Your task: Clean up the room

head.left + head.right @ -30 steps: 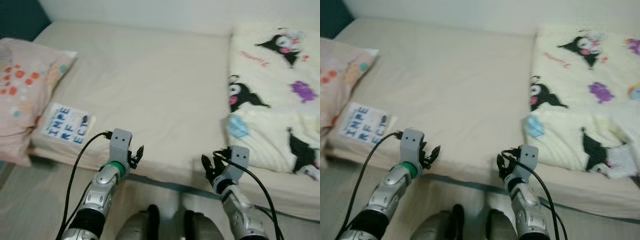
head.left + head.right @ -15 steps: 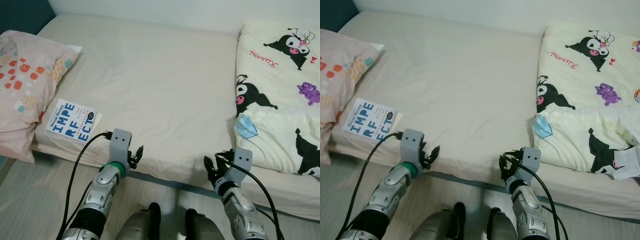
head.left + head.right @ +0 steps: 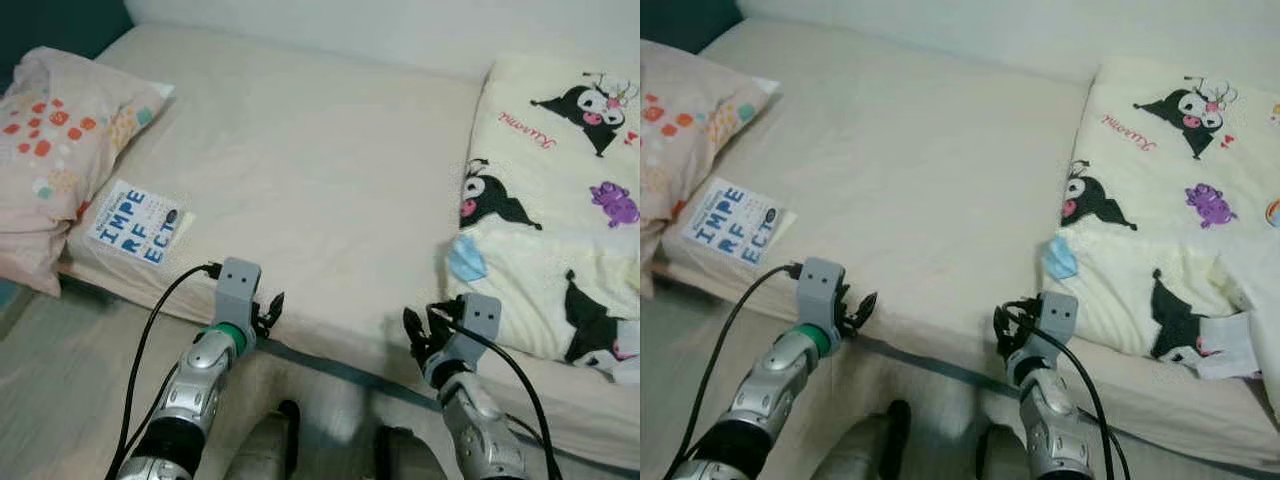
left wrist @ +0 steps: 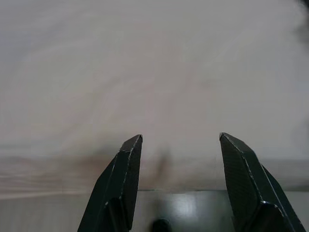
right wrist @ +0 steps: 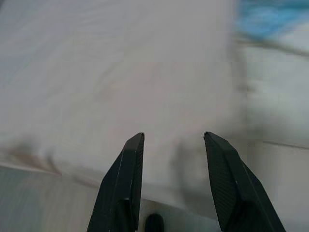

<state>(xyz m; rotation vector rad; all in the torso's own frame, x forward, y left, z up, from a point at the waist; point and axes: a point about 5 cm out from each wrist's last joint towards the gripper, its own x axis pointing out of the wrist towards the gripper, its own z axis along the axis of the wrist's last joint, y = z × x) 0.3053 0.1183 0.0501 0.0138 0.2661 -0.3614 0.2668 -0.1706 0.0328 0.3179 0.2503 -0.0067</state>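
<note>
Both arms are hovering at the bed edge: left gripper (image 3: 268, 311) and right gripper (image 3: 418, 333), fingers spread, carrying nothing. Cleanup is looking unstarted: book (image 3: 137, 221) lying beside pillow (image 3: 60, 150), face mask (image 3: 466, 260) sitting on the blanket (image 3: 560, 200) edge.

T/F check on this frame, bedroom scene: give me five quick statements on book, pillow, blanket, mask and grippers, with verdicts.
1. The book lies on the bed beside the pillow. True.
2. The left gripper is shut on the book. False: it is open and empty at the bed's near edge, apart from the book.
3. The cartoon-print blanket covers the robot's right side of the bed. True.
4. The blue face mask lies on the pillow. False: it sits at the blanket's edge, ahead of the right gripper.
5. The right gripper is open and holds nothing. True.
</note>
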